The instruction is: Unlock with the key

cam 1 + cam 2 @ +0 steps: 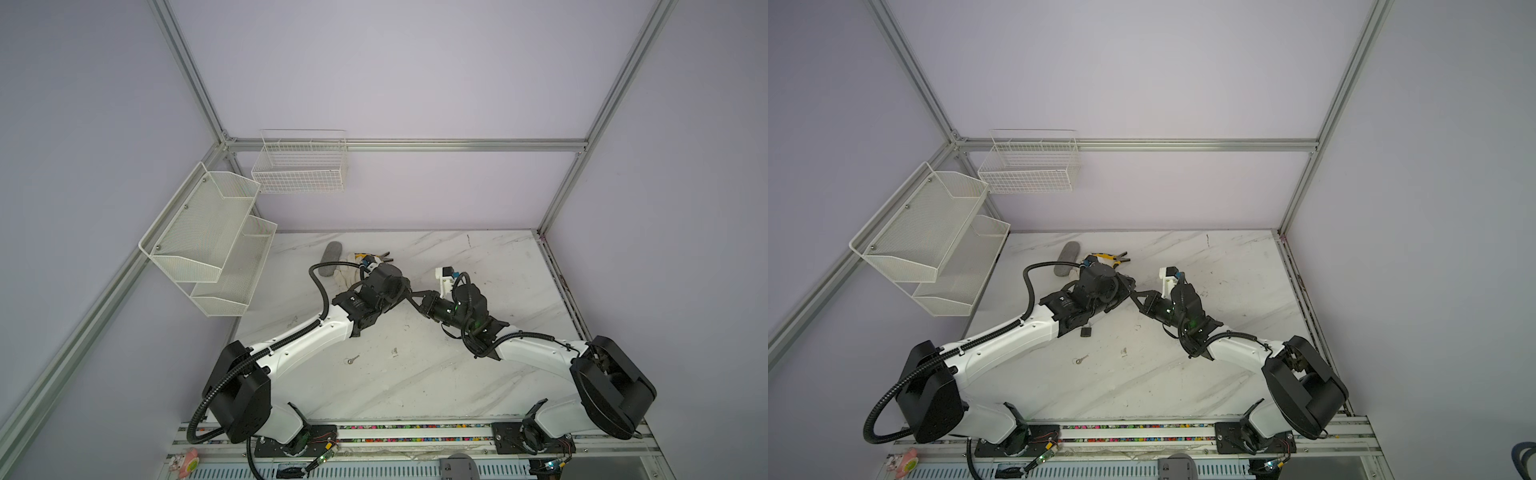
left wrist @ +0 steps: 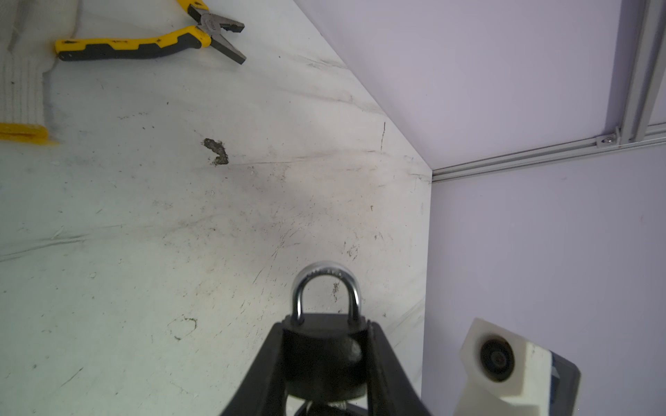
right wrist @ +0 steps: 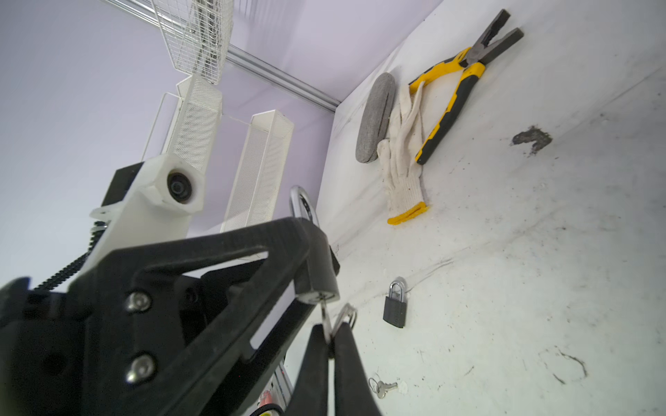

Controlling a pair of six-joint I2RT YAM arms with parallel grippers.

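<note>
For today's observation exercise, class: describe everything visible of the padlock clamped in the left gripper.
The held padlock is small, with a matt black body and a shiny steel shackle, closed. The left gripper clamps its body from both sides, above the table, shackle pointing away from the wrist. At its silvery underside a key appears seated, pinched by the shut right gripper.

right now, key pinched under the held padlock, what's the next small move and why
Probably twist the right end effector to turn the key. It is shut on that key, whose blade seems to sit in the base of the padlock clamped by the left end effector, and the shackle looks seated.
</note>
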